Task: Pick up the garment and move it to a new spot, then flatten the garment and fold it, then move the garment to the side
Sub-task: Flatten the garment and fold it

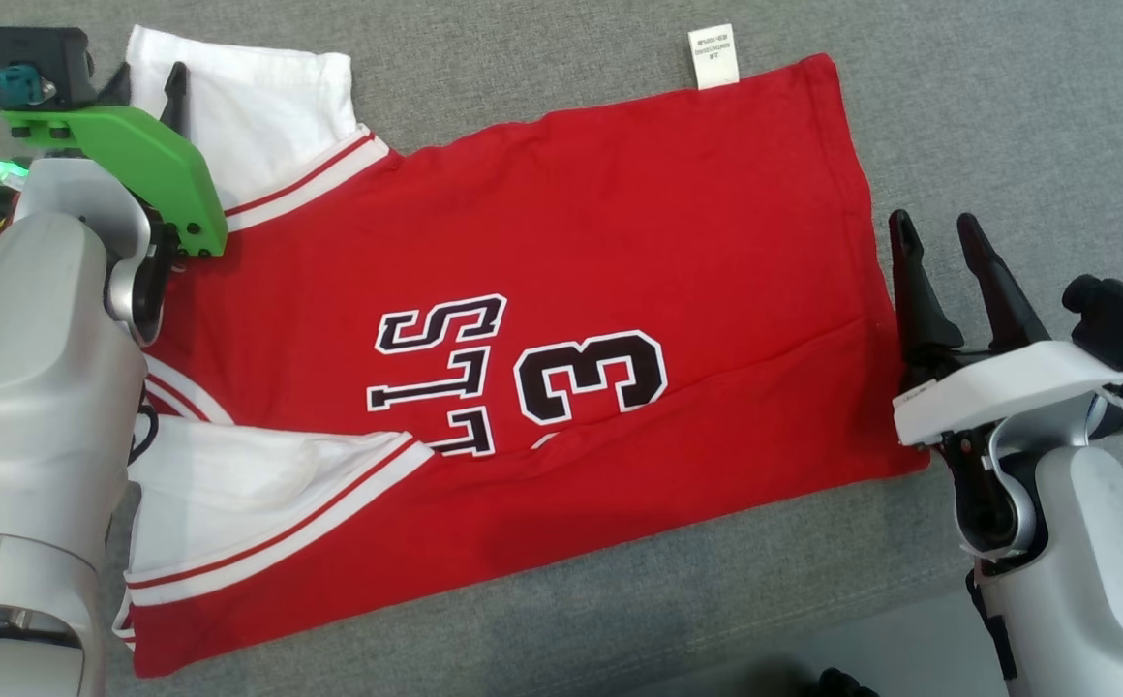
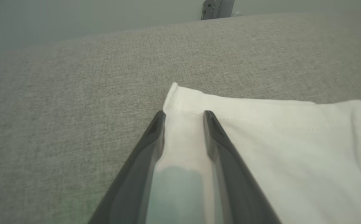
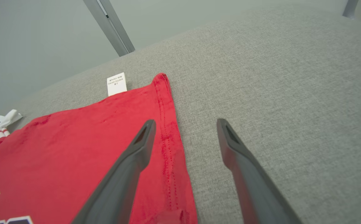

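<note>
L tool (image 2: 183, 113) part-open astride sleeve (image 2: 277, 140) corner, grip unclear (to fold inward, prob.); R tool (image 3: 185, 122) wide, empty, straddling shirt hem (image 3: 166, 137).

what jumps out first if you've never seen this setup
A bright red jersey with a black 3 lies spread across the grey surface. The left claw sits over its far white sleeve at upper left, and the right claw stands open astride the hem on the right.

Black "LLS" and "3" on the red jersey (image 1: 620, 213); print on its white tag (image 1: 713, 55) illegible.
</note>
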Tool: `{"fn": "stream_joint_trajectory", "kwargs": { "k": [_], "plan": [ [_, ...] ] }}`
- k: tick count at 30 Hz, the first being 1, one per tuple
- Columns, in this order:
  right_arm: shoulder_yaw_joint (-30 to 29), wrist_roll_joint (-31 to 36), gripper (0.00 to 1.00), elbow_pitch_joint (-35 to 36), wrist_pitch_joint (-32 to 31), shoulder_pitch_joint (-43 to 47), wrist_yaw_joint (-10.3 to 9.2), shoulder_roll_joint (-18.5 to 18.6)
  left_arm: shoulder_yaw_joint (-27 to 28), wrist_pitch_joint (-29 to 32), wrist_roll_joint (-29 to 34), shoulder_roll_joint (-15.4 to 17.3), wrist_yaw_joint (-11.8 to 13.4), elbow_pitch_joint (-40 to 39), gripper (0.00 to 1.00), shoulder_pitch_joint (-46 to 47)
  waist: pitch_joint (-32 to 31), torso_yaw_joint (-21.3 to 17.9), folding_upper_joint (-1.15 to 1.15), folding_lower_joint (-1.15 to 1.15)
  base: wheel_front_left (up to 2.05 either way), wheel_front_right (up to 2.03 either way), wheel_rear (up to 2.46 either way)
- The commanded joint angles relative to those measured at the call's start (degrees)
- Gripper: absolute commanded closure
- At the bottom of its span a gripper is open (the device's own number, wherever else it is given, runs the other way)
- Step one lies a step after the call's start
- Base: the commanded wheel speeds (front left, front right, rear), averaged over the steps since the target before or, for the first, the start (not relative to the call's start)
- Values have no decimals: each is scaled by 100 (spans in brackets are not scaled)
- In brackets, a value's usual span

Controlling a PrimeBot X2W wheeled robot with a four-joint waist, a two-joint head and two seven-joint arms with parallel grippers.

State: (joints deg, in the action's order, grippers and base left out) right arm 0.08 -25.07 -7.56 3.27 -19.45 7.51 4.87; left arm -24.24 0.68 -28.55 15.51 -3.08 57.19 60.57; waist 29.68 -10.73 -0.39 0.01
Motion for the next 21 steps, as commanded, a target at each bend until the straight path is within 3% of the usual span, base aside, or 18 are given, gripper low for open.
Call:
{"fn": "stream_joint_trajectory", "kwargs": {
  "k": [1,10,21],
  "plan": [
    [-6,8,0,26,-14,-115,-4,47,-31,-8,-16,-20,-35,82,100,-57,-35,36,39,-1,0,0,0],
    [156,232,0,-419,-511,-726,-4,568,22,-679,-252,-285,-246,19,100,-244,-389,392,39,-1,0,0,0],
    [727,305,0,-1850,-1196,-1902,-4,1202,-114,-1146,-371,-474,-344,-419,100,-763,-570,883,39,-1,0,0,0]
  ]
}}
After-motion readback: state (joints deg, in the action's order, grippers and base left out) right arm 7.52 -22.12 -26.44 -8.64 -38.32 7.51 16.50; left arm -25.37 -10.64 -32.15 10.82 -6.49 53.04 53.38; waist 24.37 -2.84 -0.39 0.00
